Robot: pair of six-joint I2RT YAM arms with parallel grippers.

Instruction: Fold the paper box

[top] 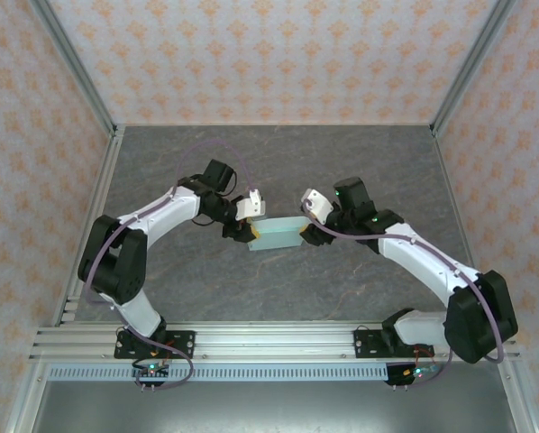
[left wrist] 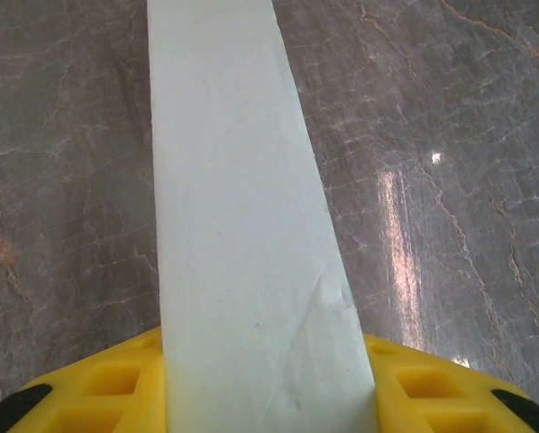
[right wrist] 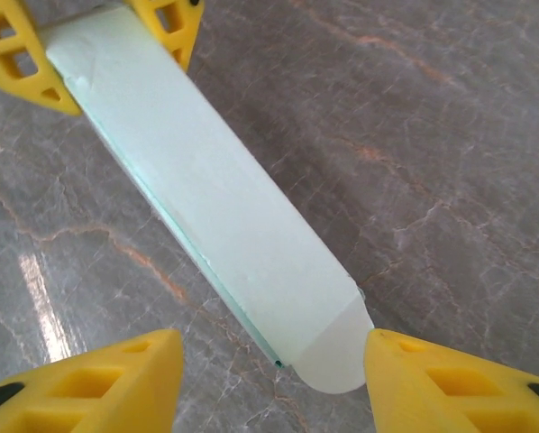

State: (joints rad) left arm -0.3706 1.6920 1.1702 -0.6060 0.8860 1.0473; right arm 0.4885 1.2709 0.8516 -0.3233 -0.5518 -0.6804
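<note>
Top external view shows the grey marbled table (top: 251, 171) boxed in by patterned walls (top: 278, 54). The two arms bend in over it from the near rail, the left arm (top: 152, 221) and the right arm (top: 423, 257) meeting near the middle. Between them is the paper box (top: 277, 234), pale mint-green and folded into a long narrow shape. It is near the centre of the view, its length running from one claw to the other.

The left claw (top: 251, 227) grips the box's left end. From its own wrist camera the yellow fingers (left wrist: 107, 392) press against both sides of the card, which runs straight away from them (a faint crease shows near the grip).

The right claw (top: 307, 231) stands at the other end with its jaws apart. From the right wrist, one finger (right wrist: 98, 379) is clear of the box with bare table between. The other is just beside, perhaps touching, the rounded tab (right wrist: 334, 361) at that end. Whether the box rests on the table or hangs a little above it, I cannot tell.
</note>
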